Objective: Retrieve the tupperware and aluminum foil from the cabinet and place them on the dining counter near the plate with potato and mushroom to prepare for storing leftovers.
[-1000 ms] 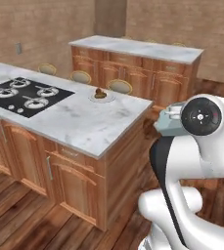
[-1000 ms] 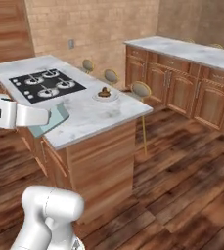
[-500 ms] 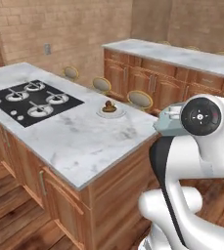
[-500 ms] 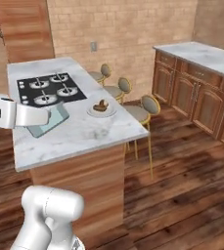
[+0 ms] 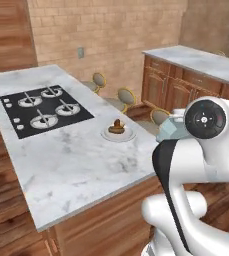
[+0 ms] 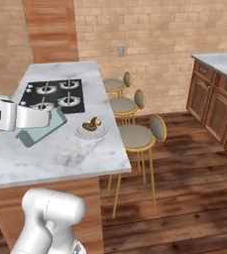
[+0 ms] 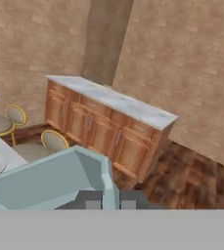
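The tupperware (image 7: pixel 50 183), a shallow pale blue-grey container, hangs from my gripper (image 7: pixel 111 201), which is shut on its rim. From the right base view the tupperware (image 6: pixel 39 131) is held by the gripper (image 6: pixel 49 119) just above the dining counter (image 6: pixel 50 161), left of the plate (image 6: pixel 91 132) with the potato and mushroom (image 6: pixel 91 124). In the left base view the tupperware (image 5: pixel 169 130) peeks out behind my arm, right of the plate (image 5: pixel 118 135) and its brown lumps (image 5: pixel 117 126). The aluminum foil and the cabinet are out of view.
A black cooktop (image 5: pixel 46 107) lies on the island beyond the plate. Three round stools (image 6: pixel 135 136) stand along the island's far side. A second marble counter on wooden base cabinets (image 5: pixel 201 62) runs along the back right, with wood floor between.
The whole picture has shifted: the base has moved and turned, so the island now lies closer and square in front. The tupperware stays in my shut gripper.
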